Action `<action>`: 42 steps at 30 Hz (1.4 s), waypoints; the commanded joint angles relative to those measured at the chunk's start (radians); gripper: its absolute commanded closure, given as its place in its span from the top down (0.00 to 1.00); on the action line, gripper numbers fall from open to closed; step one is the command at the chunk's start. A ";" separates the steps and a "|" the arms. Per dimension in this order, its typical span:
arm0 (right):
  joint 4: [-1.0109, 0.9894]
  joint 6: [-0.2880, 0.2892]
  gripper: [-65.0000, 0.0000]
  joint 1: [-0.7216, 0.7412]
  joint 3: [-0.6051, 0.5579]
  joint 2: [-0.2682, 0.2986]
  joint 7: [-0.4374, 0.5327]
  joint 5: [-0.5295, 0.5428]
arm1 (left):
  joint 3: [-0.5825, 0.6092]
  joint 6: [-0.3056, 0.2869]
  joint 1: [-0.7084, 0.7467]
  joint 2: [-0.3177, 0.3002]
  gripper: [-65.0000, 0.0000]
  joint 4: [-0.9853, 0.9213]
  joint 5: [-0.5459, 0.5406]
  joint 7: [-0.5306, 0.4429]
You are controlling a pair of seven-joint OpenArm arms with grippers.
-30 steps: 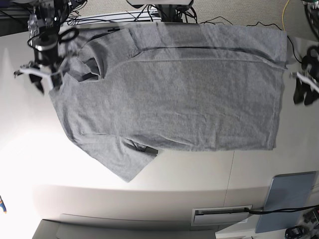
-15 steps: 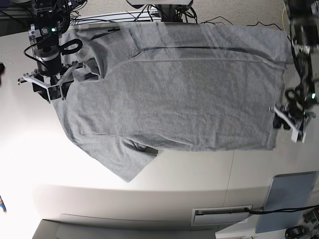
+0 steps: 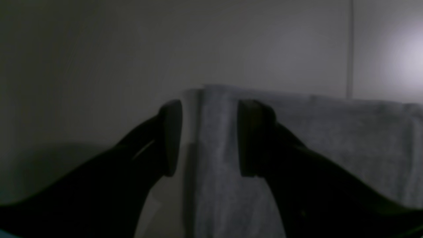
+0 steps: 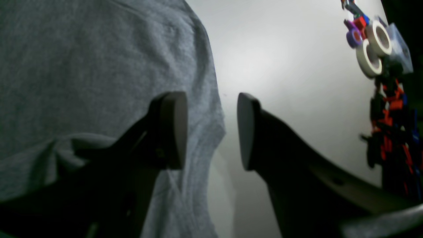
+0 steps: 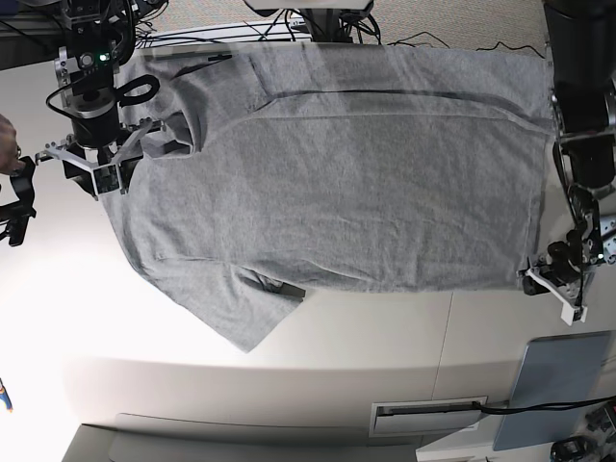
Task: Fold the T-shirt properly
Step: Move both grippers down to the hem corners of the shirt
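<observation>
The grey T-shirt (image 5: 337, 183) lies spread flat on the white table, neck to the left and hem to the right, with one sleeve pointing to the lower left. My left gripper (image 5: 553, 292) sits at the hem's lower right corner. In the left wrist view it (image 3: 210, 138) is open, and the edge of the T-shirt (image 3: 330, 138) runs between its fingers. My right gripper (image 5: 89, 166) is at the shoulder near the collar. In the right wrist view it (image 4: 210, 130) is open astride the edge of the T-shirt (image 4: 82, 59), one finger (image 4: 173, 130) over cloth and the other over bare table.
Cables (image 5: 318, 24) lie behind the table's far edge. A blue-grey pad (image 5: 563, 385) sits at the lower right. Tape rolls and coloured parts (image 4: 373, 49) lie beyond the right gripper. A hand (image 5: 12, 197) shows at the left edge.
My left gripper has travelled down along the hem to its lower corner and opened wider. The right gripper has settled at the shoulder. A hand has come in at the left edge.
</observation>
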 commanded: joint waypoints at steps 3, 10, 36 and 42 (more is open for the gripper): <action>-0.003 0.017 0.38 0.027 0.007 0.011 0.030 0.039 | 0.005 0.005 -0.047 -0.003 0.44 -0.016 0.035 -0.046; -0.081 0.048 0.38 0.096 0.005 0.010 0.031 0.094 | 0.005 0.071 -0.043 0.020 0.44 -0.017 0.088 -0.060; -0.280 0.114 0.38 0.301 -0.196 -0.015 0.013 0.124 | 0.005 0.100 -0.035 0.048 0.44 -0.150 0.174 -0.154; -0.280 0.114 0.38 0.300 -0.196 -0.015 0.008 0.124 | 0.005 0.029 -0.037 0.058 0.44 -0.160 0.165 -0.158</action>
